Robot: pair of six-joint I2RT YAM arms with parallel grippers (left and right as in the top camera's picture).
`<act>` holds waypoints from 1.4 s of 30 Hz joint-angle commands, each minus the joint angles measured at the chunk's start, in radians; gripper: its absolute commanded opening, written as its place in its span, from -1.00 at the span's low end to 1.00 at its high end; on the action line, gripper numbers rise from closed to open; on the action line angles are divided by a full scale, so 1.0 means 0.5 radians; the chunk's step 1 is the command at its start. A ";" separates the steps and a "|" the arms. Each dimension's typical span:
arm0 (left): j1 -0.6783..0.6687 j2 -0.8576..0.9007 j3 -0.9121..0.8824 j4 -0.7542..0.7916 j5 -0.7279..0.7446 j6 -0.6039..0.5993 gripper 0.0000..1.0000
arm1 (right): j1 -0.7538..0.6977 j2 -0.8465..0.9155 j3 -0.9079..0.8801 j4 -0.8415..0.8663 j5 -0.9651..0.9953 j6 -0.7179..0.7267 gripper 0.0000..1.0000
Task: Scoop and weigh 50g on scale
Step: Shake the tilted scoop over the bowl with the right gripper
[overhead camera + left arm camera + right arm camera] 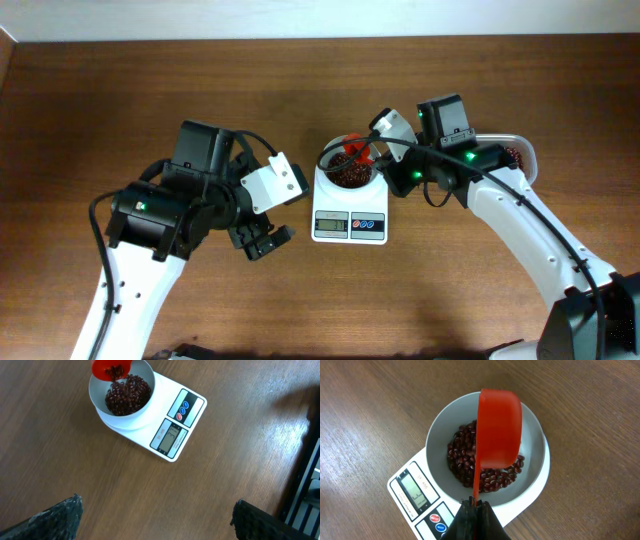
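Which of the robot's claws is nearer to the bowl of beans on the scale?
Right. The right claw, shut on the red scoop, holds it directly over the bowl. The left claw hangs open beside the scale, touching nothing.

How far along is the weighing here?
Done: beans heaped in the bowl on the scale. In hand: the right gripper, shut on the red scoop, tips it over the bowl, some beans inside. Remaining: finish pouring, check the display, unreadable here. The left gripper hangs open beside the scale.
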 commanded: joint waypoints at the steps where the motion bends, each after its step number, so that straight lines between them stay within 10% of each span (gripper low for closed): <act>1: 0.009 -0.007 0.031 -0.003 0.029 0.040 0.98 | 0.031 -0.069 0.000 -0.018 0.185 -0.024 -0.92; 42: 0.009 -0.007 0.031 -0.004 0.029 0.040 0.98 | 0.071 -0.102 0.002 0.006 0.168 0.005 -0.92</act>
